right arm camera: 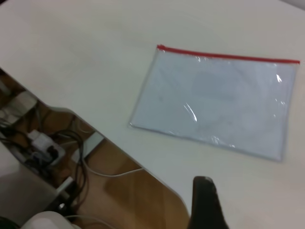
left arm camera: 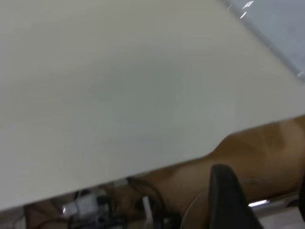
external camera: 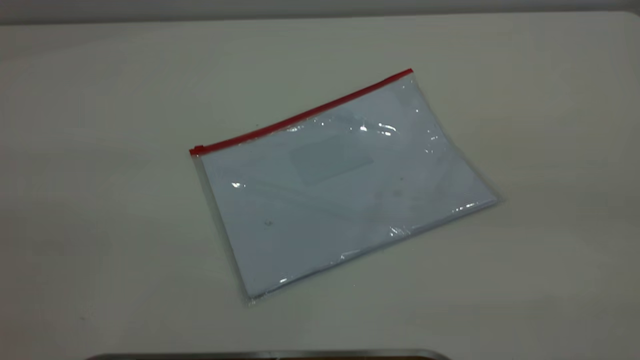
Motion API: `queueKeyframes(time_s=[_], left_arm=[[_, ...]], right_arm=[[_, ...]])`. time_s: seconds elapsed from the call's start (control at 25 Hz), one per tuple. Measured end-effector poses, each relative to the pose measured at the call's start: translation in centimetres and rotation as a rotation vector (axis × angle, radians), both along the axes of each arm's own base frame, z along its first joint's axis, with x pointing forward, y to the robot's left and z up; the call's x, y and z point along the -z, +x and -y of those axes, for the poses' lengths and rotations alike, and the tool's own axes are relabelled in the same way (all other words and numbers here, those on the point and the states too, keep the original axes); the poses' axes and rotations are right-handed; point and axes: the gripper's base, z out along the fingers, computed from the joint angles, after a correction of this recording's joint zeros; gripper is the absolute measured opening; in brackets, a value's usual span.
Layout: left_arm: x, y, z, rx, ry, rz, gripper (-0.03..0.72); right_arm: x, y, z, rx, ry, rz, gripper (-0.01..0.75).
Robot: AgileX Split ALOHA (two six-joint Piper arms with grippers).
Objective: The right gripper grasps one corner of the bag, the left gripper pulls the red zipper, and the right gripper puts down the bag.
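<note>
Exterior view shows the bag (external camera: 345, 195) lying flat on the white table (external camera: 100, 150), turned at a slant, with no arm over the table in this view. Its red zipper (external camera: 305, 116) runs along the far long edge, and the small slider tab (external camera: 198, 149) sits at that edge's left end. A faint rectangular label patch (external camera: 332, 160) shows near the middle of the clear plastic.

From the right wrist view, the bag (right arm camera: 219, 102) rests well apart from the right gripper (right arm camera: 206, 202), of which only one dark finger shows, above the table edge; whether it is spread or pressed together I cannot tell.

From the left wrist view, one dark finger of the left gripper (left arm camera: 228, 198) hangs beyond the table edge, over the wooden floor (left arm camera: 267, 143) and some cables (left arm camera: 143, 200). Only a corner of the bag (left arm camera: 281, 24) shows, far across the bare tabletop. Its spread cannot be told either.
</note>
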Motion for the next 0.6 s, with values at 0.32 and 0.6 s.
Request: queueKeyframes(time_s=[0.32,0.6], left_arm=[[1.3,0.1,0.0,-0.007,0.016,-0.038,0.424],[2.0,0.3,0.0,-0.006,0.017,-0.046,0.424]], right_arm=[[3.5,-2.0,1.9,0.189,-0.083,0.043,0.551],[6.0,-1.4,3.4,0.382,-0.112,0.020,0.551]])
